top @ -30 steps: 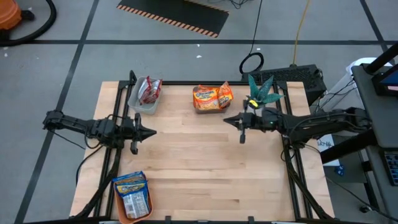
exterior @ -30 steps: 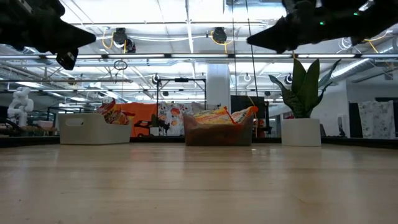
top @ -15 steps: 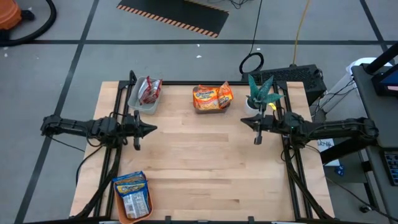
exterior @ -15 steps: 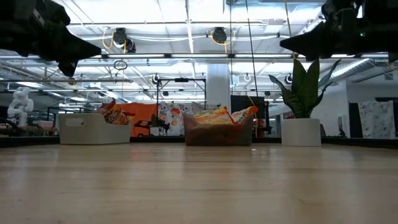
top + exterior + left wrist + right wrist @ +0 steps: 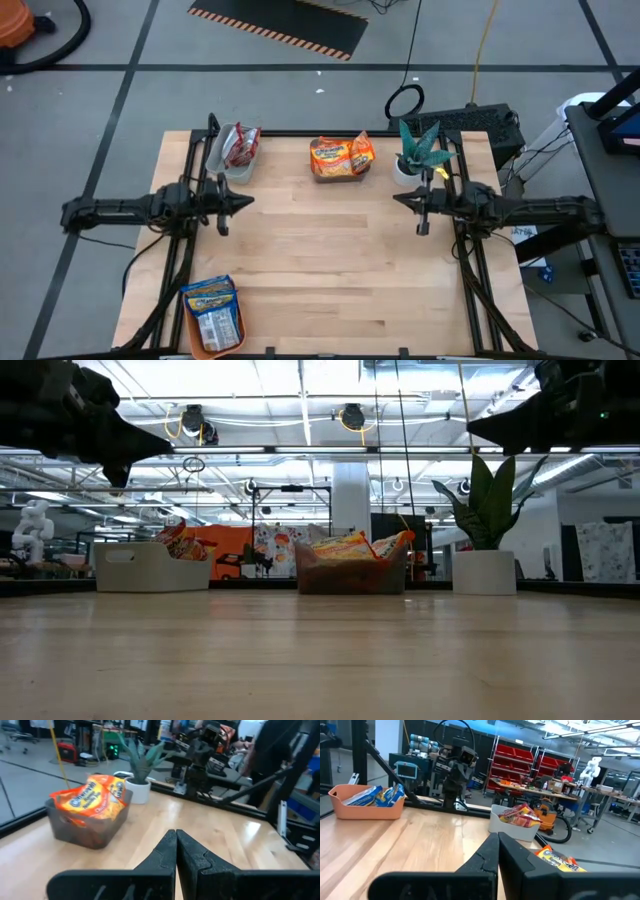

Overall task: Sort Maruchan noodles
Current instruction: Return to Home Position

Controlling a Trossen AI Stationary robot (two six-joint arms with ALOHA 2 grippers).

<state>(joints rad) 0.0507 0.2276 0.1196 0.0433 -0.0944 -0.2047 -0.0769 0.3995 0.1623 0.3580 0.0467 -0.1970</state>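
Left tool (image 5: 243, 199) and right tool (image 5: 398, 200) both clenched, empty, above the table (image 5: 320, 260)

Right gripper: we see the right gripper (image 5: 398, 201) drawn back toward the right edge of the table (image 5: 330, 270). A second ago its tip reached nearer the middle; now it sits near the potted plant (image 5: 420, 150).
Right arm: we watched the right arm (image 5: 520, 208) go from bent and angled to nearly straight along its side.
Left gripper: we find the left gripper (image 5: 250, 200) shifted a little toward the far edge.
Left arm: the left arm (image 5: 120, 210) sloped before; we now see it lying almost level.
Low view: both dark tips moved toward the picture's right, the right one more.
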